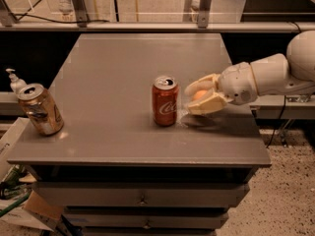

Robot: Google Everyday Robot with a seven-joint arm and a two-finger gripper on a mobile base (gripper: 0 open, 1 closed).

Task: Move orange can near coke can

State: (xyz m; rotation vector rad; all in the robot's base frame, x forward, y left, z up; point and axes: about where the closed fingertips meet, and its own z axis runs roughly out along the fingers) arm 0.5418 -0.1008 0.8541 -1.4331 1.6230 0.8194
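Note:
The red coke can [165, 101] stands upright near the middle of the grey table [123, 82]. My gripper [193, 98] reaches in from the right and is shut on the small orange ball [199, 95], the orange can. It holds the orange just above the table, close to the right side of the coke can, with a small gap between them. The cream fingers [205, 105] cover most of the orange.
A dented gold-brown can [40, 109] stands tilted at the table's front left corner. A white pump bottle [15, 80] sits just off the left edge. Drawers run below the front edge. A metal rail and posts [147, 26] lie behind the table.

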